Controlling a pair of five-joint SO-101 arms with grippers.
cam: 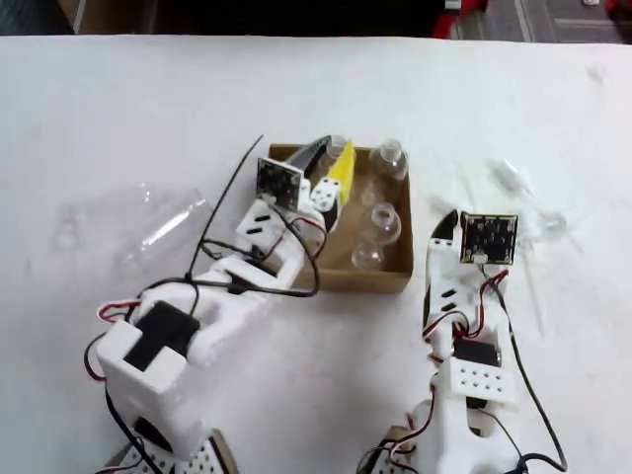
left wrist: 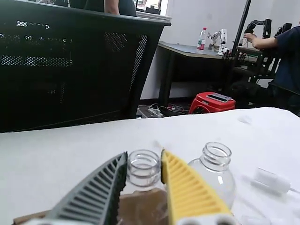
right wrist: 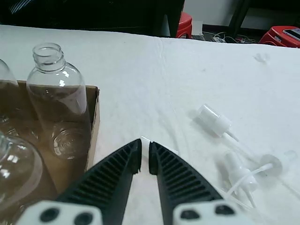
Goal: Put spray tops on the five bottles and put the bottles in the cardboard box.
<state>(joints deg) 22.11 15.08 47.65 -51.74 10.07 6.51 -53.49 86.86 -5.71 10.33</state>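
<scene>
The left gripper (left wrist: 144,159) grasps in its fingers the neck of a clear plastic bottle (left wrist: 143,174) in the brown cardboard box (cam: 365,281), while the right gripper (right wrist: 144,150), fingers clenched empty, hangs over the white desk (cam: 148,99) near white plastic spray tops (right wrist: 213,119), so a tilted pull could topple the neighbouring uncapped bottles (cam: 380,225).

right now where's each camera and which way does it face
high view: overhead, looking down on cardboard box, left arm, right arm.
left wrist view: left wrist, facing black chair; left gripper shut on topless bottle.
right wrist view: right wrist, facing spray tops; right gripper shut.
shared: high and right wrist views show cardboard box, spray tops.
</scene>
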